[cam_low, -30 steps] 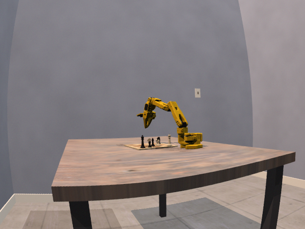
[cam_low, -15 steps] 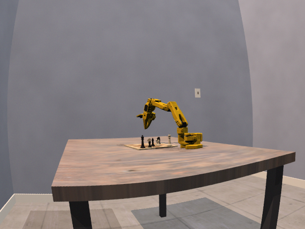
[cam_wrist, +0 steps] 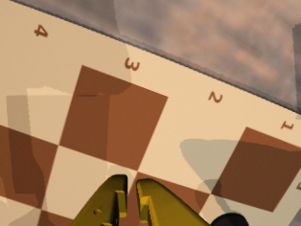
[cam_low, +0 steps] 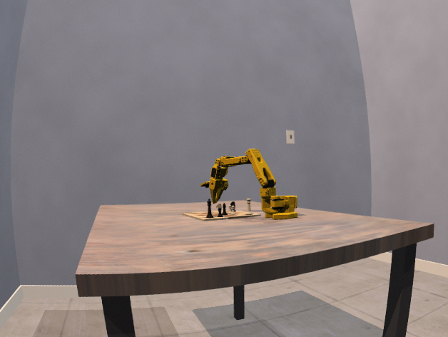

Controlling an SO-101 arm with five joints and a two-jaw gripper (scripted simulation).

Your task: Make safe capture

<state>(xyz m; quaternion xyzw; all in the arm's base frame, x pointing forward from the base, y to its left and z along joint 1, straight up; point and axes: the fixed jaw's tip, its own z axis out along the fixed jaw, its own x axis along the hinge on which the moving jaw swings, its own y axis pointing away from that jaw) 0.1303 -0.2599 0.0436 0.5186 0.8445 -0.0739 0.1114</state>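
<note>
A small chessboard (cam_low: 191, 214) (cam_wrist: 184, 112) lies on the table in front of the yellow arm. In the exterior view a tall black piece (cam_low: 209, 208), a pale piece (cam_low: 218, 207), a small black piece (cam_low: 224, 208), a mixed dark and pale cluster (cam_low: 232, 205) and a white piece (cam_low: 248, 204) stand on it. My gripper (cam_low: 216, 198) (cam_wrist: 131, 182) is shut and empty. It hangs low over the board, tips just above the pale piece. The wrist view shows the edge squares by ranks 4 to 1 bare, with the top of a black piece (cam_wrist: 231, 220) at the bottom edge.
The arm's base (cam_low: 282, 208) sits right of the board. The wooden table (cam_low: 217, 246) (cam_wrist: 225, 33) extends wide toward the camera and to both sides. A wall stands behind it.
</note>
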